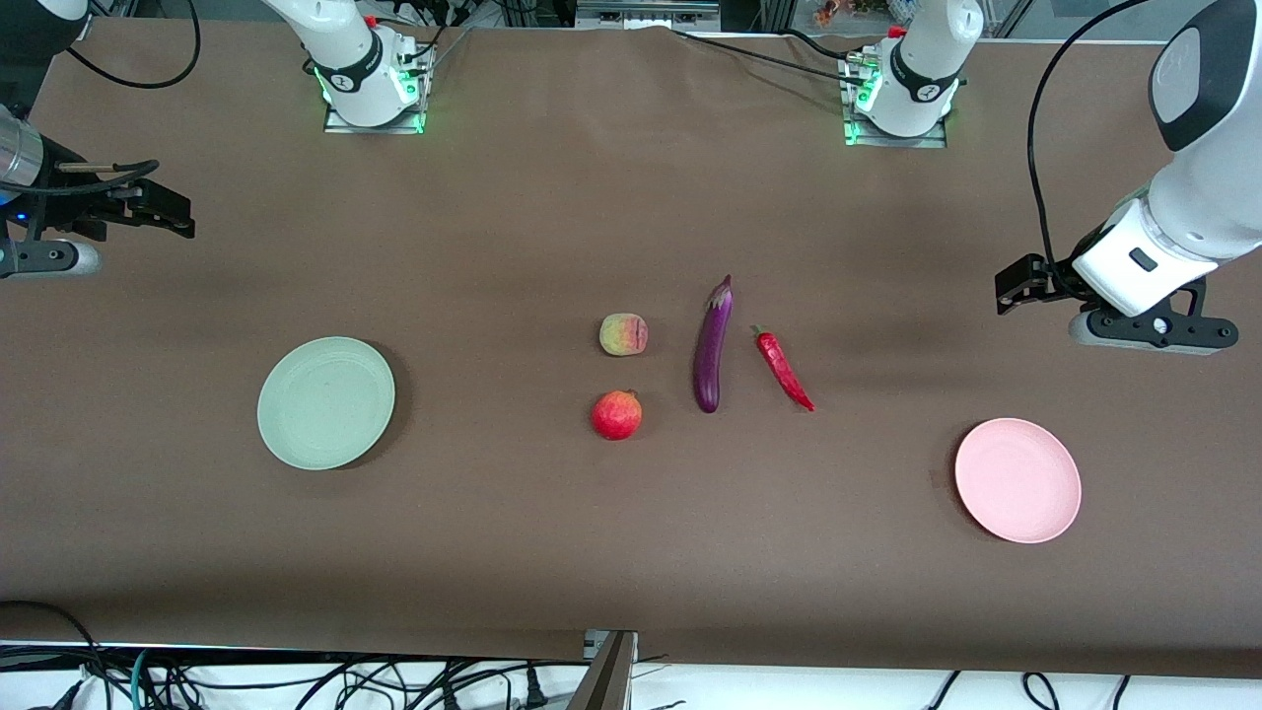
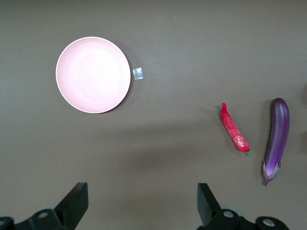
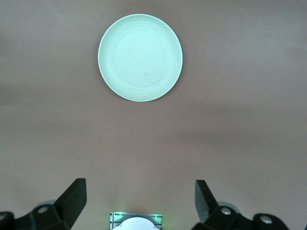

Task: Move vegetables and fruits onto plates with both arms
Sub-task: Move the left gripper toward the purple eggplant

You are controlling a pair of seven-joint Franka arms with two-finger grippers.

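In the middle of the table lie a purple eggplant [image 1: 712,345], a red chili pepper [image 1: 784,368], a peach-like fruit [image 1: 623,334] and a red pomegranate-like fruit [image 1: 616,414]. The pale green plate [image 1: 325,402] sits toward the right arm's end, the pale pink plate [image 1: 1017,480] toward the left arm's end; both are bare. My left gripper [image 1: 1016,286] is open and empty, raised over the table near its end. Its wrist view [image 2: 141,191] shows the pink plate [image 2: 93,74], chili [image 2: 234,128] and eggplant [image 2: 277,139]. My right gripper [image 1: 168,212] is open and empty, raised over its end; its wrist view [image 3: 140,189] shows the green plate [image 3: 140,57].
Both arm bases [image 1: 373,84] [image 1: 899,94] stand along the table edge farthest from the front camera. A small scrap of tape [image 2: 138,73] lies beside the pink plate. The brown cloth covers the whole table. The right arm's base [image 3: 136,221] shows in the right wrist view.
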